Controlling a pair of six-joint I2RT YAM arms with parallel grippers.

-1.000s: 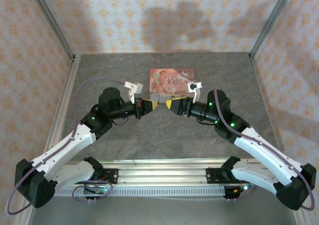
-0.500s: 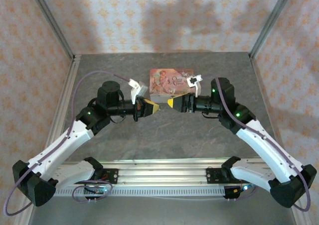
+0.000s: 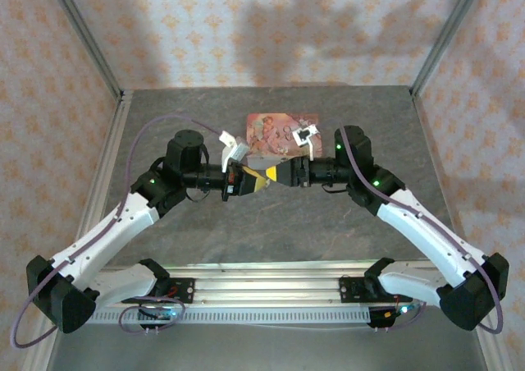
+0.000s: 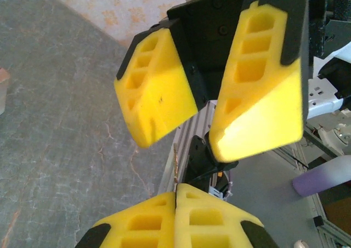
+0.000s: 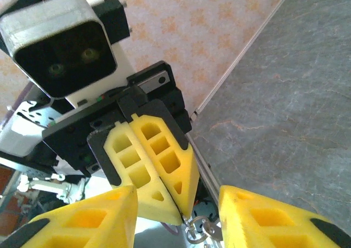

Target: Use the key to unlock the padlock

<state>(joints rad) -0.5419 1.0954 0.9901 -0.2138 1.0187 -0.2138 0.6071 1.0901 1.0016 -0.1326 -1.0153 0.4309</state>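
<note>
Two arms meet tip to tip above counter [image 3: 246, 231], just in front of pink tin [image 3: 283, 129]. Left jaws clenched flush, tip aimed straight at right jaws. Right jaws partly open, fingers [image 5: 274, 223] closing, facing back along same line. Key [image 5: 196, 230], blurred small silvery loop and probably it, sticks out just ahead of left tip, pinched there, between right fingers. Its long axis seems to point ahead, along line of approach. Right jaws nearer free end, likely need to drop slightly before gripping.
</note>
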